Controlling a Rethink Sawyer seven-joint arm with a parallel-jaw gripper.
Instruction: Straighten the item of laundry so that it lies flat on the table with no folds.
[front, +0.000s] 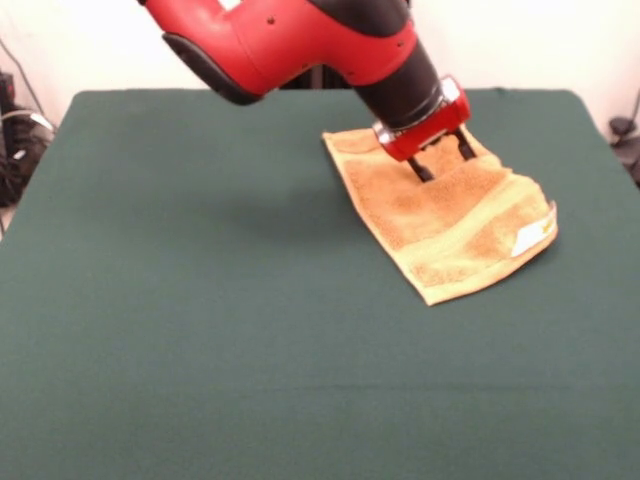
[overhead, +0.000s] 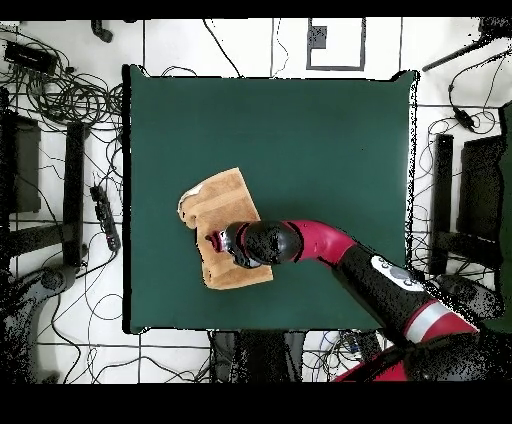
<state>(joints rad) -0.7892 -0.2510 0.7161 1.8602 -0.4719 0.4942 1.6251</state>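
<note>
Nearest the camera in the front view, we see only bare green table (front: 200, 380), stretching well out ahead of the towel (front: 455, 225). Beyond that open cloth we come to the towel itself, an orange-tan piece lying on the table's right half in that view and set at a slant to the table's edges. Its near corner points toward us, and just beside the right-hand corner we can make out a white label (front: 530, 237) with a touch of yellow on it. A woven band runs across the towel close to its near edge. We read the towel as mostly spread but not quite flat: the right-hand corner by the label looks turned up a little, and in the overhead view the edge on that side looks ragged and lifted.

Farther back, over the towel's far half, we see the gripper (front: 441, 161) reaching down, its two dark fingers (front: 420, 170) standing apart, spread wide rather than pinched together, with their tips at the cloth. We cannot tell whether they press into it. Behind the gripper, the red and black arm (front: 300, 40) rises away from the towel toward the top of the view.
</note>
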